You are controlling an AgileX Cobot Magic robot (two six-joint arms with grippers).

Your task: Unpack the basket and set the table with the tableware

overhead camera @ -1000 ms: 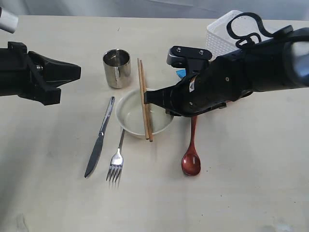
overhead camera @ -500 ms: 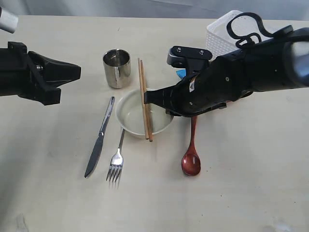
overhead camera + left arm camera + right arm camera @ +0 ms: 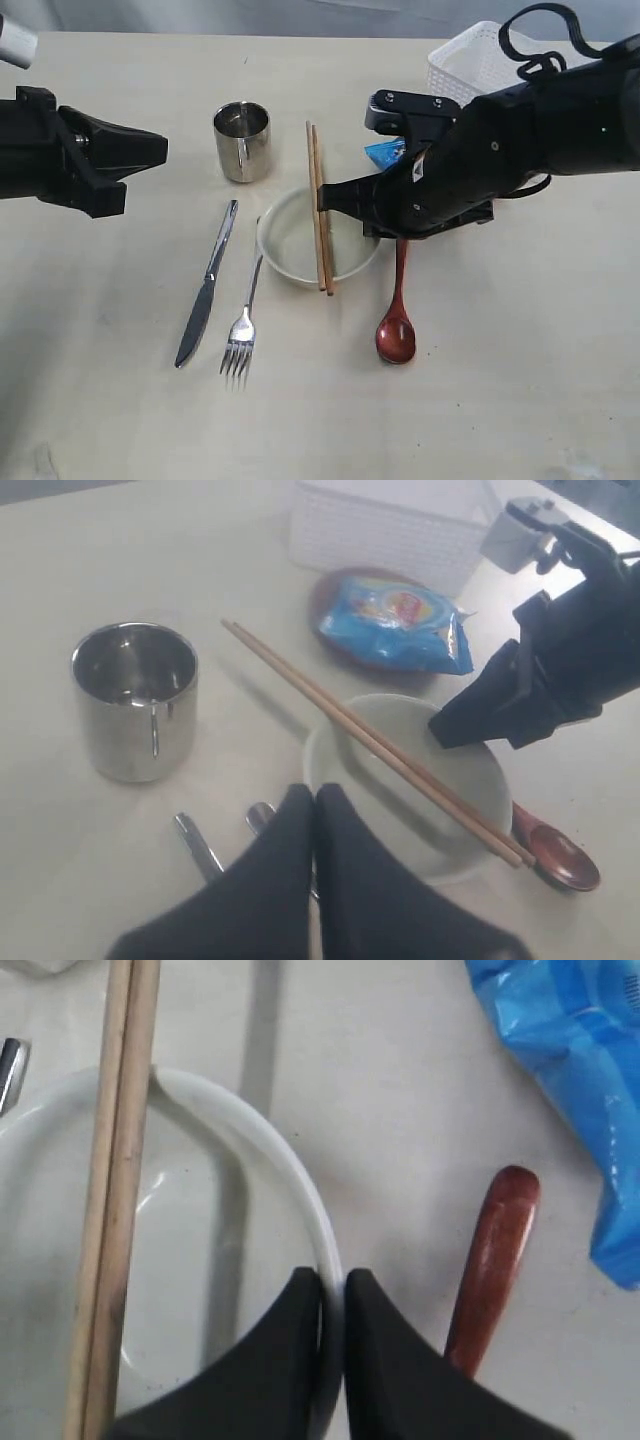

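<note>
My right gripper [image 3: 368, 230] [image 3: 333, 1282] is shut on the right rim of the cream bowl [image 3: 295, 245] [image 3: 270, 1150]; one finger is inside it, one outside. The wooden chopstick pair [image 3: 320, 205] [image 3: 115, 1210] lies across the bowl. The steel cup [image 3: 242, 141] [image 3: 135, 700] stands behind it, the knife [image 3: 206, 285] and fork [image 3: 243, 325] lie to its left, and the reddish-brown spoon [image 3: 396, 320] [image 3: 495, 1250] to its right. My left gripper [image 3: 150, 150] [image 3: 314, 792] hovers shut and empty at the left. The brown plate [image 3: 325, 598] lies under a blue snack bag [image 3: 395, 620].
The white basket [image 3: 480, 60] [image 3: 385, 525] stands at the back right, behind my right arm. The blue bag [image 3: 385, 152] [image 3: 570, 1090] lies between basket and bowl. Bare tabletop [image 3: 500, 380] stretches along the front and right.
My right gripper has dragged the bowl, with the chopsticks on it, a little to the right, closer to the spoon. The left arm has not moved.
</note>
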